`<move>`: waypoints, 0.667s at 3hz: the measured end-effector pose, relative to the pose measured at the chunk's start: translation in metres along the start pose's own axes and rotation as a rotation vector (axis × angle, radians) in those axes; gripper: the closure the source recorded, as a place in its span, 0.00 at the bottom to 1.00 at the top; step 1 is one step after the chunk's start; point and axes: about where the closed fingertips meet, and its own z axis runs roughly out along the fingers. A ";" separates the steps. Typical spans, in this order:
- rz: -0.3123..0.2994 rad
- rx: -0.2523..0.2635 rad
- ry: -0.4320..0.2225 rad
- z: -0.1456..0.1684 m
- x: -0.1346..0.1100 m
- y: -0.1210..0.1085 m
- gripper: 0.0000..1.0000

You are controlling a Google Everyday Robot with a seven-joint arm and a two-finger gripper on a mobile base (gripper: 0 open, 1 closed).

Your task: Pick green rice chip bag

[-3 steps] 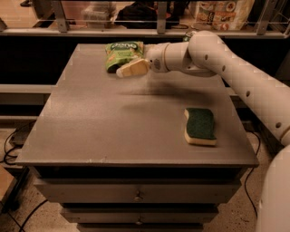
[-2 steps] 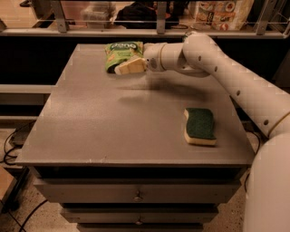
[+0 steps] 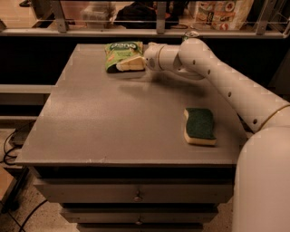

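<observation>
Grasp step in hand: claw [image 3: 130,64] sits on the green rice chip bag [image 3: 121,47] at 12 o'clock on the counter [image 3: 113,122] (fully open); next calls for a firm pinch, then lift.

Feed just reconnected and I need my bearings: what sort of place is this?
Probably an office break area or test station: a grey drawer cabinet holds a green rice chip bag and a sponge, with snack packs behind a railing. The tool is at the bag.
</observation>
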 end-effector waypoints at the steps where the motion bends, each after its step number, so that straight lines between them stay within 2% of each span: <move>1: -0.001 0.013 0.019 0.008 0.007 -0.005 0.00; 2: 0.011 0.000 0.032 0.017 0.015 -0.003 0.19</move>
